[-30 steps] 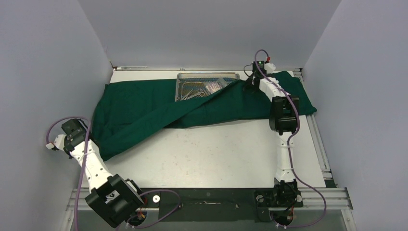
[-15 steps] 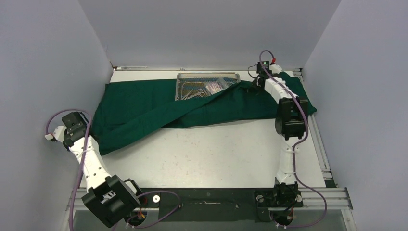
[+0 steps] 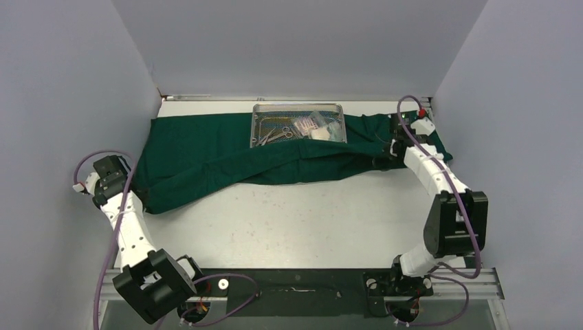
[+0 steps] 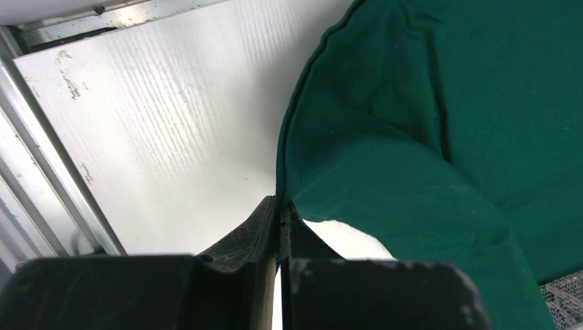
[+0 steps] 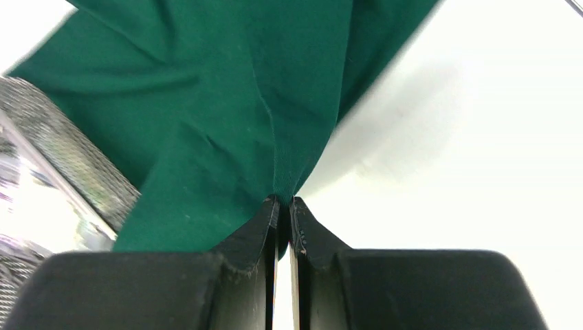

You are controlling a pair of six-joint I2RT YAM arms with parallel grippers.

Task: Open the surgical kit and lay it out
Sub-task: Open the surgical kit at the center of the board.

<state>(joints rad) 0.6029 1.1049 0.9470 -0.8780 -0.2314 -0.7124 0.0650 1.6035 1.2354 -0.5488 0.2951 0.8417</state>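
The dark green cloth (image 3: 206, 151) of the surgical kit lies spread across the far half of the table. The silver wire-mesh tray (image 3: 297, 106) sits on it at the back, mostly uncovered, with steel forceps (image 3: 275, 134) and a clear gauze packet (image 3: 309, 125) inside. My left gripper (image 3: 134, 187) is shut on the cloth's left edge, and the hem (image 4: 280, 185) runs between its fingertips (image 4: 280, 206). At the right, my right gripper (image 3: 380, 162) is shut on a fold of the cloth (image 5: 240, 103), pinched at its tips (image 5: 284, 203). The tray's mesh (image 5: 62, 151) shows at the left of the right wrist view.
Grey walls close in the table on the left, back and right. Metal rails (image 3: 457, 206) run along the right side and another rail (image 4: 41, 172) along the left. White table surface (image 3: 295, 220) lies between the cloth and the arm bases.
My right gripper shut on the cloth fold beside the tray and drew it to the near right, uncovering more of the tray. The left gripper, still holding the left edge, pulled it slightly back.
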